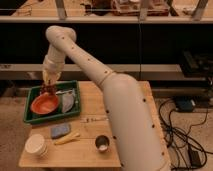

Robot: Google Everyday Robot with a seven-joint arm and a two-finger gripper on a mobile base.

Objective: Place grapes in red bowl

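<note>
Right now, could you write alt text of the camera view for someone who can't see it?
A white robot arm reaches left over a wooden table, its gripper holding the grapes just above the red bowl in a green tray. Nearer the camera sit a cream bowl and a metal cup.

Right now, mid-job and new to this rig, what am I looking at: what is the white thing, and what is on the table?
One camera views a wooden table from the front. The big white jointed arm ends in a gripper hanging over a green tray, above the shallow orange-red bowl. A dark reddish cluster of grapes shows at the gripper. Also there: a grey cloth in the tray, a blue sponge, a cream ribbed bowl and a small metal cup.
</note>
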